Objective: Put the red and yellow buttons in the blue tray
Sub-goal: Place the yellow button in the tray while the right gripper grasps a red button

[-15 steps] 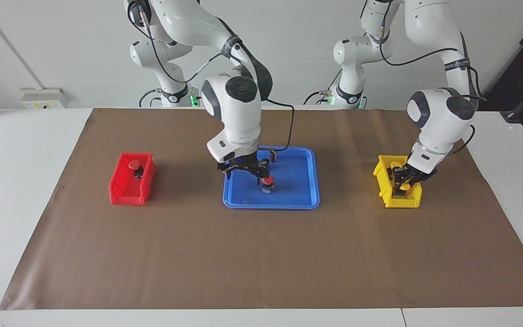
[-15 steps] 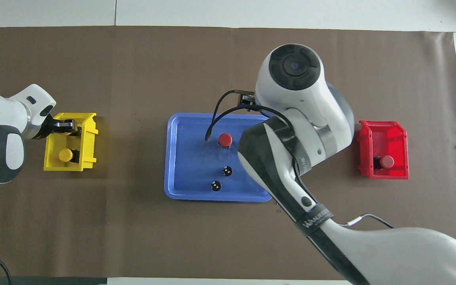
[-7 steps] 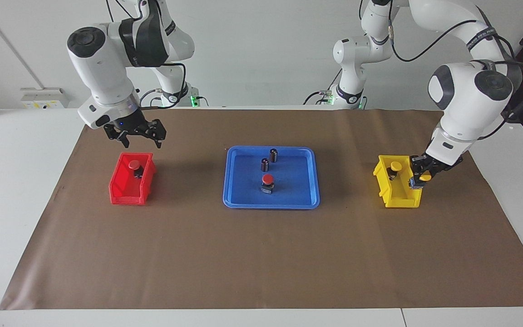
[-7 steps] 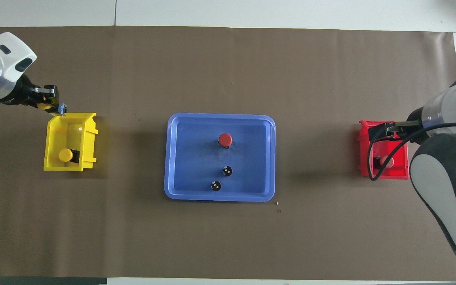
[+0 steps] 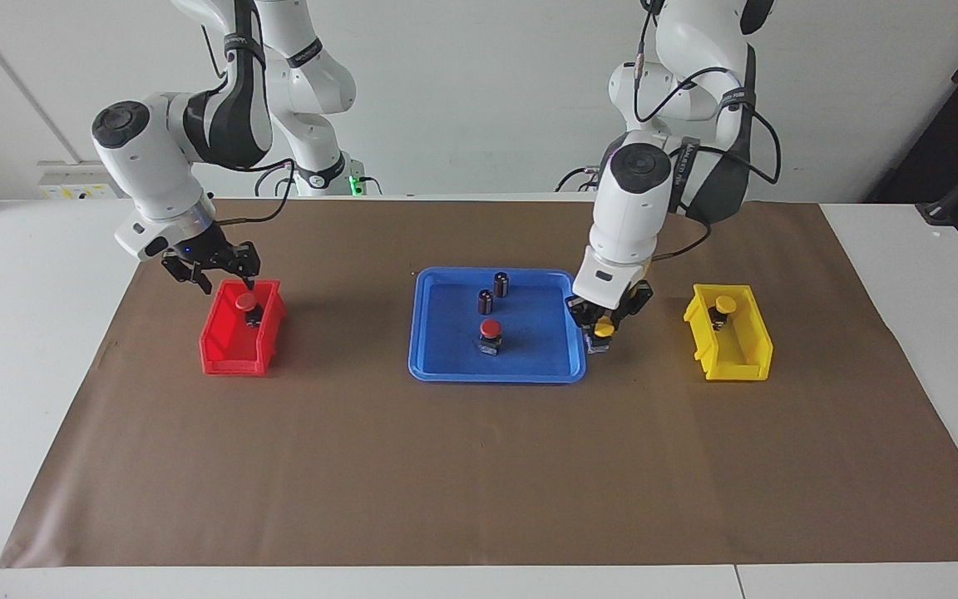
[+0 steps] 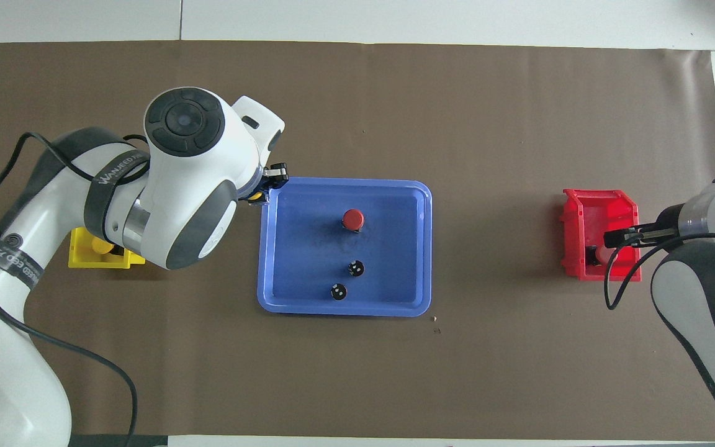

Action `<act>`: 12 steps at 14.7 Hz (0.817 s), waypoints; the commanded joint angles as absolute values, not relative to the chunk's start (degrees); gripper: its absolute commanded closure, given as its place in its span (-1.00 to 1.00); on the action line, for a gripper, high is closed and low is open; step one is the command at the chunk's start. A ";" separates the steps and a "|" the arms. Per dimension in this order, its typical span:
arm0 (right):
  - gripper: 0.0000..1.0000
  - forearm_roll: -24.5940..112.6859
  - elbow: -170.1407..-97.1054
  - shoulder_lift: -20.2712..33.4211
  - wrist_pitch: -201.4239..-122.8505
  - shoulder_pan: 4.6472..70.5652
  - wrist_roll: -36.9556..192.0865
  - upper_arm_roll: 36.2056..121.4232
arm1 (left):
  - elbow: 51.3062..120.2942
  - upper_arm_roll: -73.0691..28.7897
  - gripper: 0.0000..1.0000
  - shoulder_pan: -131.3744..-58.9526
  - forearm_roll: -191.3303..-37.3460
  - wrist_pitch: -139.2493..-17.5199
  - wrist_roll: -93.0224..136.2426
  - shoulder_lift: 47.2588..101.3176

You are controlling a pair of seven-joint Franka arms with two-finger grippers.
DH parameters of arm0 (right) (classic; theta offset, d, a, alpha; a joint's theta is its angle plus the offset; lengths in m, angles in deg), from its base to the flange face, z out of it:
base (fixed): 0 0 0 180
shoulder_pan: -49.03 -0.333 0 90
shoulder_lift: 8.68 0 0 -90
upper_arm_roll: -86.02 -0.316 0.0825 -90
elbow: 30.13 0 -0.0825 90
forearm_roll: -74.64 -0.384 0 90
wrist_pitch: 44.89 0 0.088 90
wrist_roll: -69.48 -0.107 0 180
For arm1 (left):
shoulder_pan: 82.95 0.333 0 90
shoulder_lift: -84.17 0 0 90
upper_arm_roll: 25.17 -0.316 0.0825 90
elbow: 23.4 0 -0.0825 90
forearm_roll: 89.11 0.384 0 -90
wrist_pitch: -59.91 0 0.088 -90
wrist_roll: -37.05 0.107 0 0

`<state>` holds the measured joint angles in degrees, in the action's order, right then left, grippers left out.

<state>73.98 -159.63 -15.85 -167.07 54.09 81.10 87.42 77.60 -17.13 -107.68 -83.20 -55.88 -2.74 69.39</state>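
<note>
The blue tray (image 5: 537,349) (image 6: 295,248) lies mid-table and holds one red button (image 5: 490,330) (image 6: 352,218). My left gripper (image 5: 604,331) (image 6: 262,189) is shut on a yellow button (image 5: 604,330) (image 6: 257,197) and holds it just above the tray's rim at the left arm's end. A second yellow button (image 5: 723,304) sits in the yellow bin (image 5: 737,366). My right gripper (image 5: 225,283) (image 6: 621,238) is open over the red bin (image 5: 229,358) (image 6: 571,248), just above the second red button (image 5: 245,303).
Two dark capless cylinders (image 5: 501,284) (image 5: 486,301) stand in the tray, nearer to the robots than the red button; they also show in the overhead view (image 6: 355,268) (image 6: 338,291). In that view the left arm hides most of the yellow bin (image 6: 84,261). Brown paper covers the table.
My left gripper has carried a yellow button from the yellow bin across to the tray's rim. My right gripper has come down closer over the red bin's button.
</note>
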 commanded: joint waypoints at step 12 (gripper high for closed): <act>-0.28 72.97 -167.42 -14.57 -177.87 55.36 86.00 86.72 | 81.98 -18.14 -0.95 -115.03 -85.69 -64.64 -8.74 66.68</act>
